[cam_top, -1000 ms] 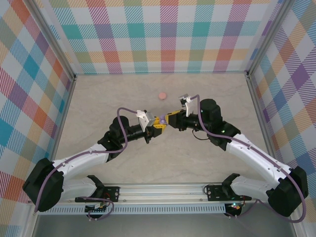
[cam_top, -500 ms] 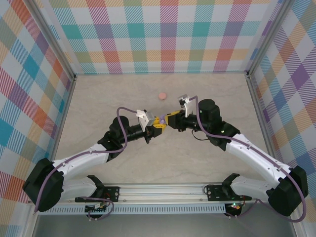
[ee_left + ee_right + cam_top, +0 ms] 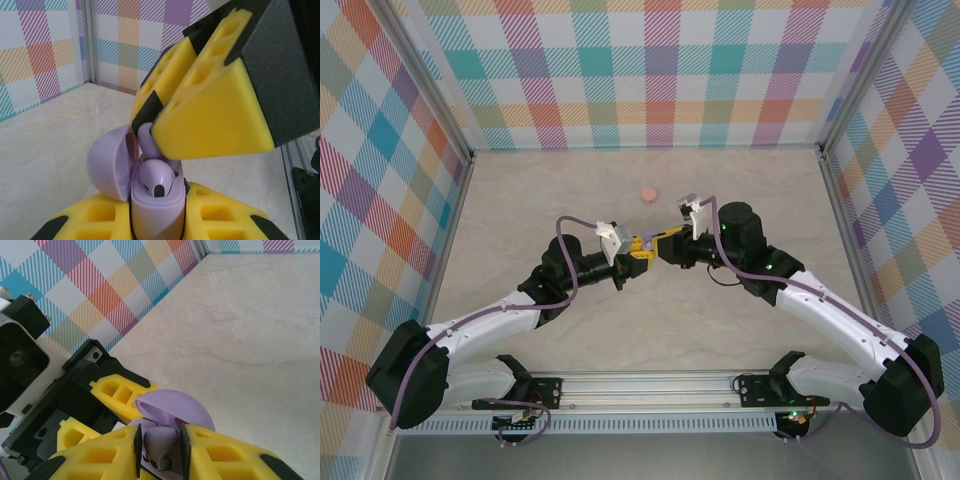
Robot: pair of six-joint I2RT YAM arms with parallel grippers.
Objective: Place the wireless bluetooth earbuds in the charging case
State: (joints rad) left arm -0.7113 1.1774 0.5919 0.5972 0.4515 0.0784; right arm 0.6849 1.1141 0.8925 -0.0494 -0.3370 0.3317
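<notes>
Mid-insertion: your left gripper (image 3: 636,249) clamps the open charging case (image 3: 156,215); your right gripper (image 3: 660,246) pinches a lilac earbud (image 3: 159,449) at its mouth; press straight, then release.

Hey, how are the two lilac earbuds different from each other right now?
The seated earbud rests down in the charging case; the held earbud sits higher at the case mouth, pinched by the right gripper. The seated earbud shows its rounded top; the held earbud is mostly hidden. Both are lilac.
</notes>
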